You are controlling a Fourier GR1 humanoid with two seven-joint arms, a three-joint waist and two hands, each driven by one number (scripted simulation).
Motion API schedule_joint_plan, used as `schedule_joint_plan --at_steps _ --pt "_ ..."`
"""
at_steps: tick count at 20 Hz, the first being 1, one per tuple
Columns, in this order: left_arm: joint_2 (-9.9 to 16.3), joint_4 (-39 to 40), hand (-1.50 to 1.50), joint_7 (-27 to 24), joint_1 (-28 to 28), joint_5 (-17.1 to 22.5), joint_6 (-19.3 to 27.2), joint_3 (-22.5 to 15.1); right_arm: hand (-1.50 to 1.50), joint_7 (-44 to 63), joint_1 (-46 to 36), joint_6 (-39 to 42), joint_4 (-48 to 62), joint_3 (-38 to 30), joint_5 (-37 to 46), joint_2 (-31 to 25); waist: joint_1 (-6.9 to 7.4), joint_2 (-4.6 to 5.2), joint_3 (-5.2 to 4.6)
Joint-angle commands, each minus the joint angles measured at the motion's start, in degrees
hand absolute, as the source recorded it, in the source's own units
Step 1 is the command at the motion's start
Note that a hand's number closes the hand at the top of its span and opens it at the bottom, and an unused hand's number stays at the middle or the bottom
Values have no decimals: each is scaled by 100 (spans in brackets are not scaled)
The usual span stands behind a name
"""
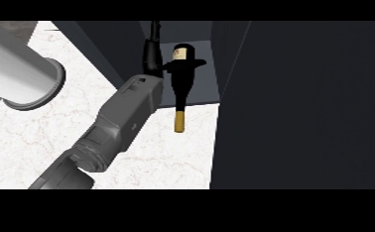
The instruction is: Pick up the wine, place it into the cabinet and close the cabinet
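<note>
One robot hand (162,65) open beside wine (180,94)

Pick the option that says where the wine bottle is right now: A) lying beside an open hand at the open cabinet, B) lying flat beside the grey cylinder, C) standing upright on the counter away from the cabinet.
A: the hand is open beside the wine bottle at the cabinet opening.
</note>
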Motion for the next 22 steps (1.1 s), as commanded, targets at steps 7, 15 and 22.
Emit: schedule_joint_plan --at_steps 7,15,22 --pt "-17 -1659 -150 -166 1040 350 73 -648 -150 221 5 -238 -214 -93 -89 -36 200 -119 7" --pt "-17 -3573 -150 269 1932 529 1090 -1560 -150 429 29 -442 -361 -330 -165 -191 438 -175 10" --pt "84 -5340 -150 29 3580 166 1030 -2171 -150 -11 139 -298 -122 -222 321 -60 575 -192 10"
